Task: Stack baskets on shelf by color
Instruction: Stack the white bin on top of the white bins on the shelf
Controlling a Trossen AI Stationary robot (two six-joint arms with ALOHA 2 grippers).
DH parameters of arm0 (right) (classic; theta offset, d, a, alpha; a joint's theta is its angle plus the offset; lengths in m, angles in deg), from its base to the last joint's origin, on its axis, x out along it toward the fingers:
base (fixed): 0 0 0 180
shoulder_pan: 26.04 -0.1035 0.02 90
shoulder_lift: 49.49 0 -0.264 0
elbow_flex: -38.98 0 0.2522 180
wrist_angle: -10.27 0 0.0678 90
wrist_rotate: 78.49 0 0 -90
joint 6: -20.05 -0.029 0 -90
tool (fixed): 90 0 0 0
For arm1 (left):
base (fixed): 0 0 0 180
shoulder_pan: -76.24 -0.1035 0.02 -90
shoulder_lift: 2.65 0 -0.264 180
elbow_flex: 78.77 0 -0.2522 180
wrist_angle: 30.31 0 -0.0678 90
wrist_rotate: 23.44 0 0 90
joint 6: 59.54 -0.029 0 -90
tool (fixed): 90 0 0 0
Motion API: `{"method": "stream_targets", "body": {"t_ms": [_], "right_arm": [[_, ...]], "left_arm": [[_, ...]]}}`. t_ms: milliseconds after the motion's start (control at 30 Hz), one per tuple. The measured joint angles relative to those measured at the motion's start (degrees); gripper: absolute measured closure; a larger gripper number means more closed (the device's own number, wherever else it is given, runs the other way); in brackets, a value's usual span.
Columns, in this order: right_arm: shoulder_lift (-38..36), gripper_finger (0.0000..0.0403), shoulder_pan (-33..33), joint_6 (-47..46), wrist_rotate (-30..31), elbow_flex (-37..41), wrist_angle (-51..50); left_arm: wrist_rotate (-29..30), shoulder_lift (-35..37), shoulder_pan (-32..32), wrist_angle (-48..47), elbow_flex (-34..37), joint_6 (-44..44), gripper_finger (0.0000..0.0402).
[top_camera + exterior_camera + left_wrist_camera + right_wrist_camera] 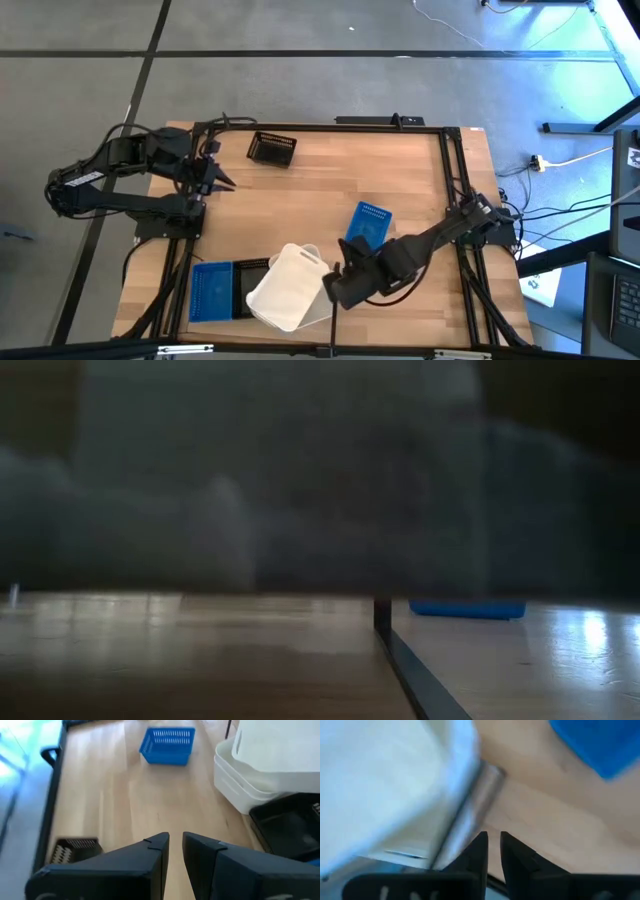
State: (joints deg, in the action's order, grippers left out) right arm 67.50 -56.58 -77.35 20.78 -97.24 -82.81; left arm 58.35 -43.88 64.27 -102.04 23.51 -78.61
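Note:
On the wooden shelf [400, 170], a black basket [272, 148] stands at the far left and a blue basket [368, 222] right of the middle. At the near edge a blue basket [211, 290], a black basket [252, 280] and stacked white baskets [290, 287] sit together, the top white one tilted. My left gripper [225, 182] is slightly open and empty over the left side, its fingers showing in the left wrist view [175, 840]. My right gripper [335, 280] is slightly open, right beside the white stack's right rim [470, 815]. My right gripper stands with its slightly open fingers [480, 845] close against the right rim of the white baskets [465, 825]. I cannot tell whether it touches the rim. Nothing is between the fingers.
Thin black rails [455, 180] edge the board. The low view is mostly blocked by a dark blurred shape, with a blue basket [467, 608] and a rail [382, 618] showing. Bare board lies in the middle [310, 200]. Cables lie on the floor at the right [560, 160].

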Motion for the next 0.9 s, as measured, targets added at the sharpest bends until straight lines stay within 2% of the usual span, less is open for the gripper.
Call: {"method": "stream_targets", "body": {"t_ms": [133,233,333,467,633,800,900], "right_arm": [[0.00,0.0354,0.32,9.50,6.92,-7.73,0.18],[-0.16,0.0354,1.01,19.61,8.78,-12.76,0.71],[-3.17,0.0354,2.49,28.10,8.77,-10.81,3.80],[-5.01,0.0354,5.79,36.10,3.64,-10.76,3.21],[-5.03,0.0354,11.21,43.83,-6.49,-10.69,4.76],[-5.03,0.0354,16.25,45.02,-10.36,-10.69,6.39],[-5.03,0.0353,19.30,45.30,-16.54,-10.69,7.81]], "left_arm": [[-1.16,0.00,-0.02,-3.30,0.00,4.87,0.0354],[-5.60,0.05,-0.02,-3.70,0.00,10.25,0.0354],[-8.58,0.28,-0.02,-3.15,0.00,15.28,0.0354],[-9.24,0.39,0.00,-3.09,0.00,18.86,0.0354],[-10.97,0.37,0.00,-3.11,0.00,18.97,0.0354],[-11.01,0.81,-0.02,-3.32,0.00,18.69,0.0354],[-11.23,0.85,0.00,-3.48,0.00,18.67,0.0354]]}}
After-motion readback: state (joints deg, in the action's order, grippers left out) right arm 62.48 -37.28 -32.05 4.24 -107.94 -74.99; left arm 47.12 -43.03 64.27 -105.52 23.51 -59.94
